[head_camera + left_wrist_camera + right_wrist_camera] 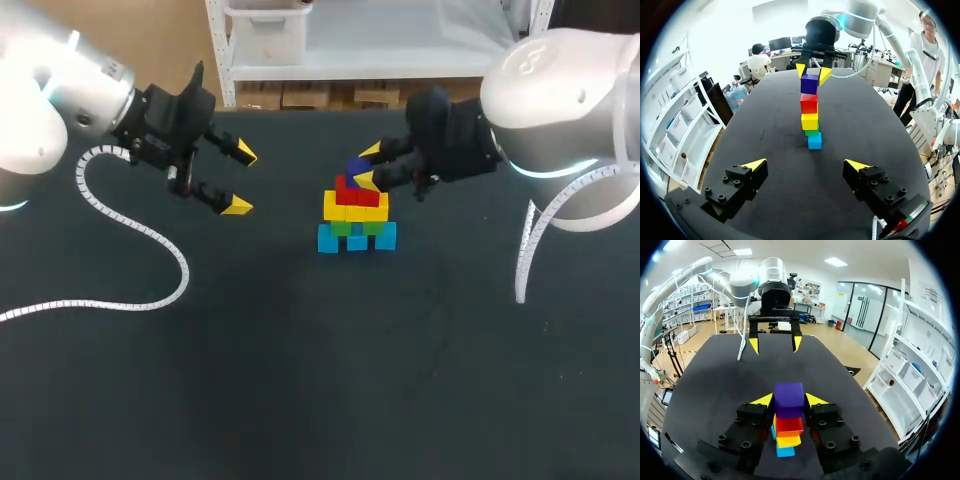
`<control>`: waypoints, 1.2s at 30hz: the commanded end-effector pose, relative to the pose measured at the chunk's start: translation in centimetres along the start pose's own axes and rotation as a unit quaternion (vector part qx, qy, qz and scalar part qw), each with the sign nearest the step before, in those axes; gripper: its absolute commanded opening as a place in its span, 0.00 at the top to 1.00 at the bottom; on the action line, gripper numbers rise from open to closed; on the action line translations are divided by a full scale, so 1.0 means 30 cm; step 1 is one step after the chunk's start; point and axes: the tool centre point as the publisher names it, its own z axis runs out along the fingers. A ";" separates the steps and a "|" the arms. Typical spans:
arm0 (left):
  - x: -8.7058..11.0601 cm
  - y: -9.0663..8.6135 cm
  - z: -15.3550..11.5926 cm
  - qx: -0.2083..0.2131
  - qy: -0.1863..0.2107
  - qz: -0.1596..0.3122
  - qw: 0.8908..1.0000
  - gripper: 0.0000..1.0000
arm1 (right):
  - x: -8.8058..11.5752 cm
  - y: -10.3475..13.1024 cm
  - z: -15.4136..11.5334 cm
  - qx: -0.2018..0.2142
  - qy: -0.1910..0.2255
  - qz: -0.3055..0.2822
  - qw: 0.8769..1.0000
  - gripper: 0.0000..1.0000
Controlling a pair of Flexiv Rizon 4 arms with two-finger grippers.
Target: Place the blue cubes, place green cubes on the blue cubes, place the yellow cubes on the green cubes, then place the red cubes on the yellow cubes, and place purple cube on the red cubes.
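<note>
While hanging over the stack from the right side, clamping right claw (789,401) on purple cube (789,396), with one yellow-tipped finger pressing each of two opposite faces. Seating purple cube on red cubes (358,190), at the top of a stack standing near the middle of the counter (300,380).

Layering the stack, bottom to top, as follows:
- blue cubes (357,238) touching the counter
- green cubes (356,227) on blue cubes
- yellow cubes (355,208) on green cubes
- red cubes on yellow cubes
- purple cube on red cubes

Showing, in the head view, blue and yellow rows wider than the red row, and a single purple cube on top. Lining up, in the left wrist view, as one upright column seen end-on, with right claw's fingers flanking the upper part of purple cube.

Holding left claw (241,180) well apart from the stack, on the left side, above bare counter. Presenting left claw's fingers spread wide apart, touching no cube, pointing toward the stack. Trailing white coiled cable (150,250) over the counter's left part, beside left claw.
</note>
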 end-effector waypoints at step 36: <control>0.004 0.001 0.000 0.000 -0.001 0.002 1.000 0.00 | 0.011 -0.007 0.007 -0.011 0.006 -0.001 1.000 0.20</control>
